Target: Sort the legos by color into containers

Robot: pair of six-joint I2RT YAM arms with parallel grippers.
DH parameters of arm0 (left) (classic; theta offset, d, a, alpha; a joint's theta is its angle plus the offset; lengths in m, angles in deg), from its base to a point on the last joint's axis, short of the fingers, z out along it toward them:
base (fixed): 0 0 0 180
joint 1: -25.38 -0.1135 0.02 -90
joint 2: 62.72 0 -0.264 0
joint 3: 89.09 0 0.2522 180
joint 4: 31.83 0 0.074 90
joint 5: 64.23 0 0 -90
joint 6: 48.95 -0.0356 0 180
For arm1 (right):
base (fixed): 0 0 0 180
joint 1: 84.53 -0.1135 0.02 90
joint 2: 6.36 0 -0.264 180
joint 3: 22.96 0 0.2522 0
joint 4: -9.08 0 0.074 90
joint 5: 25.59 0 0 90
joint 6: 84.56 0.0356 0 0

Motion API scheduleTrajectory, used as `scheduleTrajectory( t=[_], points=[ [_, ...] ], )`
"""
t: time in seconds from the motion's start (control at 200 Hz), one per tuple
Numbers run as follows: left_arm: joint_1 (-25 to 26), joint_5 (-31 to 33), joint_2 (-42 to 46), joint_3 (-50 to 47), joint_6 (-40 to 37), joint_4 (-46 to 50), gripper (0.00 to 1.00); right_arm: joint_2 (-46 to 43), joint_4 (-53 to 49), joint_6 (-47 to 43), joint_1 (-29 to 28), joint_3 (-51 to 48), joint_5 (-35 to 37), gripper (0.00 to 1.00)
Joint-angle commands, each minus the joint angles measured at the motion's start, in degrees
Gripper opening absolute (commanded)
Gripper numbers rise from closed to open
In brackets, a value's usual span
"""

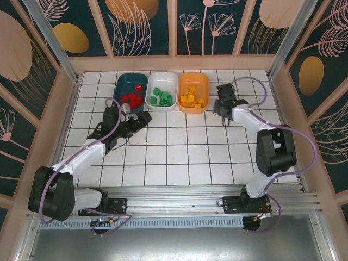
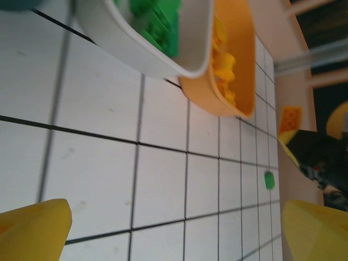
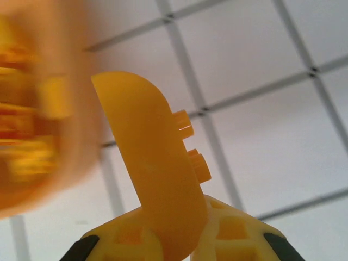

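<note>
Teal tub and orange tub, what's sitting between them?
The white tub, holding the green legos, sits between the teal tub and the orange tub; the top external view shows it.

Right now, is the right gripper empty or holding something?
Holding: the right gripper is shut on an orange brick, studs showing.

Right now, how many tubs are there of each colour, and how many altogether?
Dark teal tub: 1
White tub: 1
Orange tub: 1
Total: 3
</note>
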Motion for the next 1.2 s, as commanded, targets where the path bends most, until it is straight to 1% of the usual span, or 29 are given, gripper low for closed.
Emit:
scheduleTrajectory(
  t=[0.0,0.14,0.24,0.265,0.3,0.35,0.405,0.465,0.591,0.691,0.756,0.816,0.876,0.916,0.981,1.041,1.091,1.196],
  points=[
    [-2.79,-0.49,1.51,-1.52,0.78,3.55,0.99,7.79,-0.66,1.04,-3.57,7.49,-1.55,0.1],
    [-3.94,-2.01,2.57,-2.79,0.73,4.3,0.98,15.69,-0.69,0.95,-4.24,16.56,-5.66,0.11],
    [-3.91,-1.84,3.96,-3.16,0.37,5.02,0.98,19.6,-2.28,0.2,-4.8,22.74,-6.55,0.14],
    [-3.93,-1.89,4.19,-3.11,0.22,5.14,0.99,20.5,-3.01,0.02,-4.84,24.22,-6.45,0.18],
    [-3.95,-1.93,4.45,-2.94,0.02,5.37,0.99,21.36,-4.16,-0.01,-5.09,25.82,-5.64,0.29],
    [-3.98,-2.1,4.7,-2.68,-0.29,5.5,0.98,21.67,-5.02,-0.59,-5.37,27.47,-5.03,0.38],
    [-3.95,-2.44,4.86,-2.22,-0.32,5.46,0.98,20.84,-5.3,-1.08,-5.75,28.0,-4.01,0.46],
    [-4.02,-2.86,4.8,-1.8,-0.38,5.18,0.98,19.22,-5.77,-1.42,-5.87,27.97,-2.81,0.5],
    [-3.93,-4.59,3.98,-1.06,-0.38,4.0,0.99,12.85,-5.53,-1.94,-5.69,24.88,0.92,0.52],
    [-3.83,-7.38,3.33,-2.1,1.37,-0.02,0.98,5.38,-4.07,-1.85,-4.04,17.53,4.08,0.54],
    [-3.08,-8.69,3.23,-3.46,3.02,-3.75,0.99,0.43,-3.38,-1.36,-1.19,10.79,5.83,0.58],
    [-1.06,-8.29,3.1,-4.25,3.49,-6.13,0.99,-3.82,-2.87,-0.5,3.15,3.89,6.64,0.62],
    [2.47,-7.16,2.48,-4.39,3.4,-7.87,0.99,-7.79,-2.29,0.82,9.14,-2.58,5.79,0.64],
    [4.91,-6.77,1.48,-4.39,3.41,-9.46,0.98,-10.34,-0.9,1.4,13.42,-6.74,4.92,0.68],
    [8.64,-7.07,-0.97,-4.46,4.11,-13.15,0.99,-13.64,1.52,2.45,20.61,-12.67,2.0,0.71],
    [11.1,-8.45,-3.92,-4.29,4.89,-16.91,0.99,-14.64,3.69,2.87,26.01,-15.88,-0.62,0.72],
    [12.46,-9.37,-6.14,-3.74,4.94,-18.63,0.98,-13.93,3.96,3.4,29.77,-16.46,-2.01,0.73],
    [13.01,-10.8,-8.82,-2.9,3.98,-19.83,0.98,-10.39,5.13,3.08,33.62,-16.16,-3.27,0.74]
  ],
)
